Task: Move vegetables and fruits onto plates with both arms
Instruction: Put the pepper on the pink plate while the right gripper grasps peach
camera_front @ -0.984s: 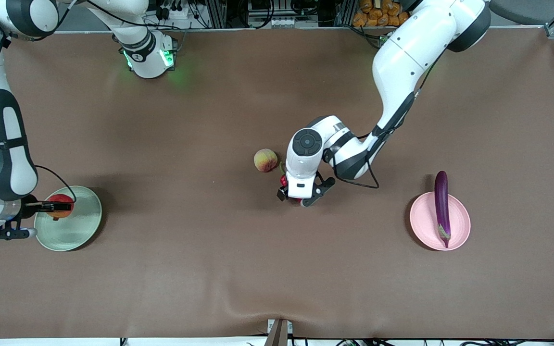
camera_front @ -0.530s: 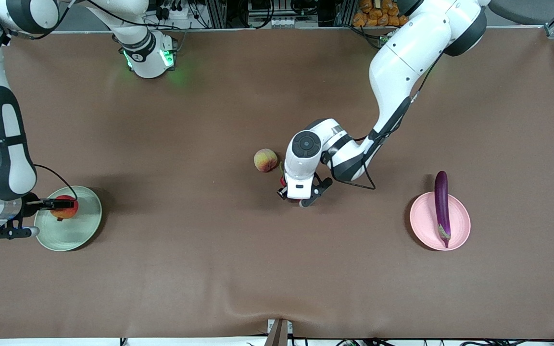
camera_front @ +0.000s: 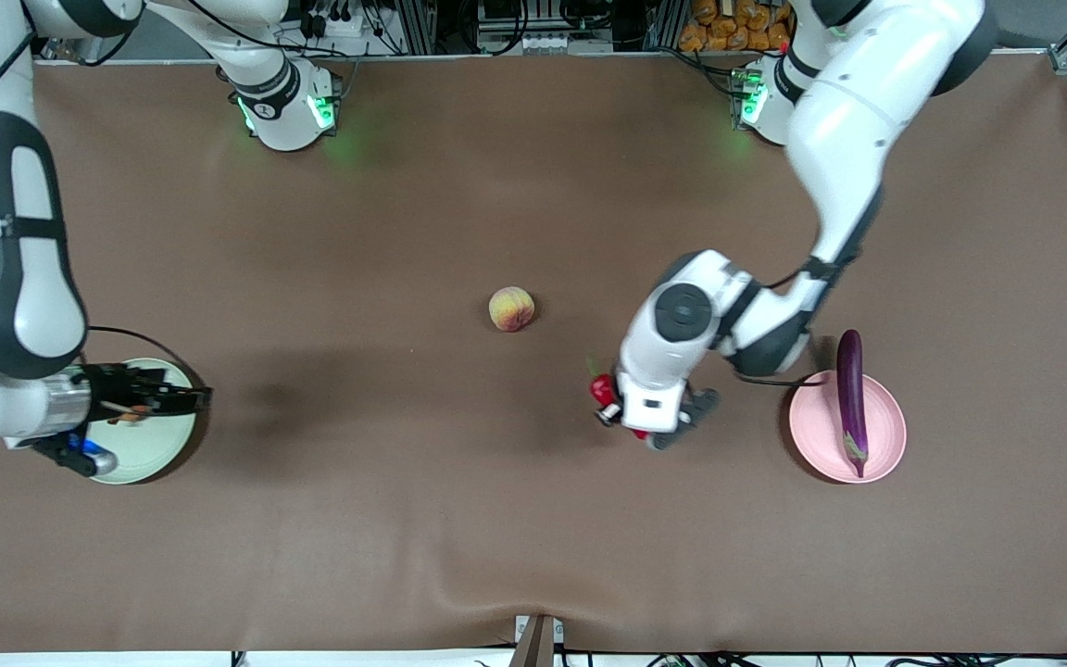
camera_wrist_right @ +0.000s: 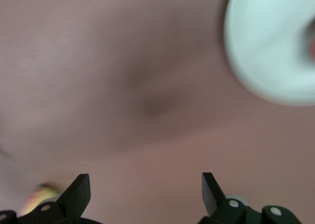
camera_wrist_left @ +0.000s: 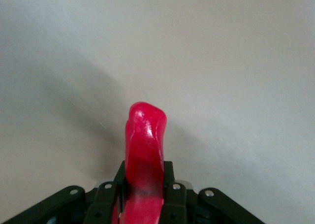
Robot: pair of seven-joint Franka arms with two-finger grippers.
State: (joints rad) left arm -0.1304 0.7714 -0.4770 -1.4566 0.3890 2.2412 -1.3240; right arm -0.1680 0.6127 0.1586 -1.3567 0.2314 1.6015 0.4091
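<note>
My left gripper is shut on the red chili pepper and holds it above the bare table, between the peach and the pink plate. In the left wrist view the chili sticks out from between the fingers of the left gripper. The purple eggplant lies across the pink plate. My right gripper is open and empty over the rim of the green plate. The apple-like fruit lies on that plate, mostly hidden under the right hand. The right wrist view shows the open right gripper and the green plate.
The brown table cloth has a fold at the edge nearest the front camera. The two arm bases with green lights stand along the table's back edge.
My left gripper lifted the chili from beside the peach and carried it toward the pink plate. My right gripper let go of the apple-like fruit and moved up, toward the table's middle.
</note>
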